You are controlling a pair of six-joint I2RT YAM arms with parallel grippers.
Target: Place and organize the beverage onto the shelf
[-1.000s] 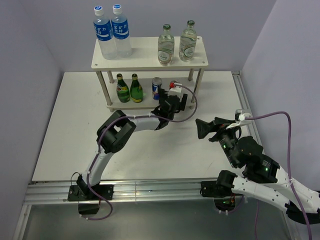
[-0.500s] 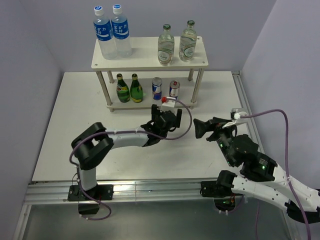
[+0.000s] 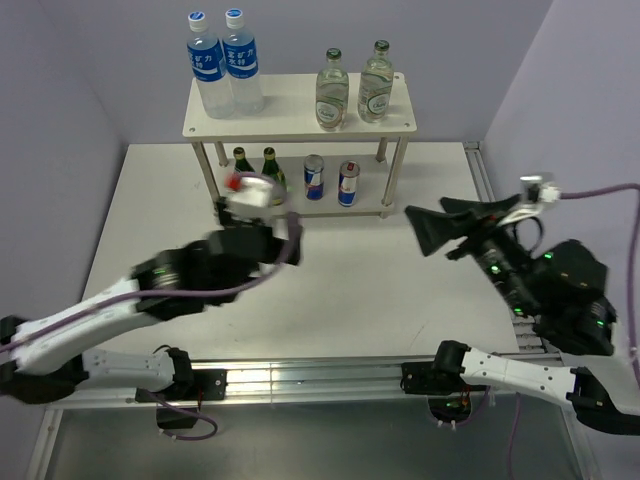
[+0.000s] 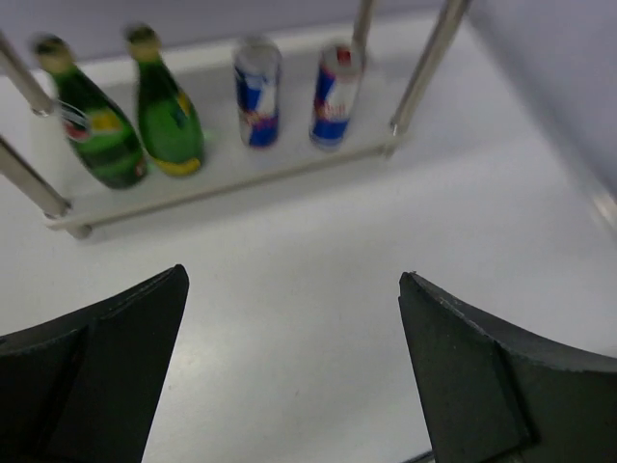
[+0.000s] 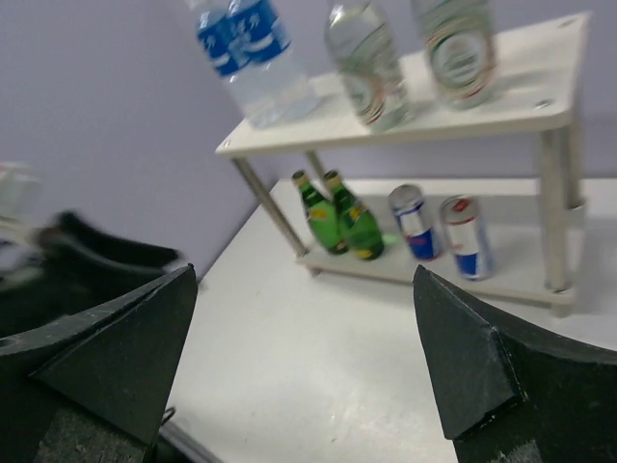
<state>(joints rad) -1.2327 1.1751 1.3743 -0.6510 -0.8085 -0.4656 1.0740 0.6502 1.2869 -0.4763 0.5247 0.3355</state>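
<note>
The left end effector (image 4: 294, 289) has been drawn back from the cream-white two-tier shelf (image 3: 290, 108), wide open and empty, and the second slim silver-blue can (image 3: 348, 183) has been left on its lower tier, so placing seems, despite motion blur, finished.

Left wrist: left tool (image 4: 294, 280) fingers (image 4: 106, 376) are both clipped by the bottom edge. Ahead of it only the shelf (image 4: 217, 174) lower tier is in frame, legs cut at the top. The green bottles (image 4: 169, 121) are soft, worst ahead-left.

Top view: the left arm (image 3: 150, 290) is blur-smeared and its wrist covers the green bottles' lower halves. The right arm (image 3: 560, 290) runs off the right edge.

Right wrist: the right tool (image 5: 304, 280) is likewise clipped. Ahead of it, the water bottles (image 5: 255, 58) and clear glass bottles (image 5: 371, 68) lose their tops. Print on the cans (image 5: 468, 236) is unreadable.
</note>
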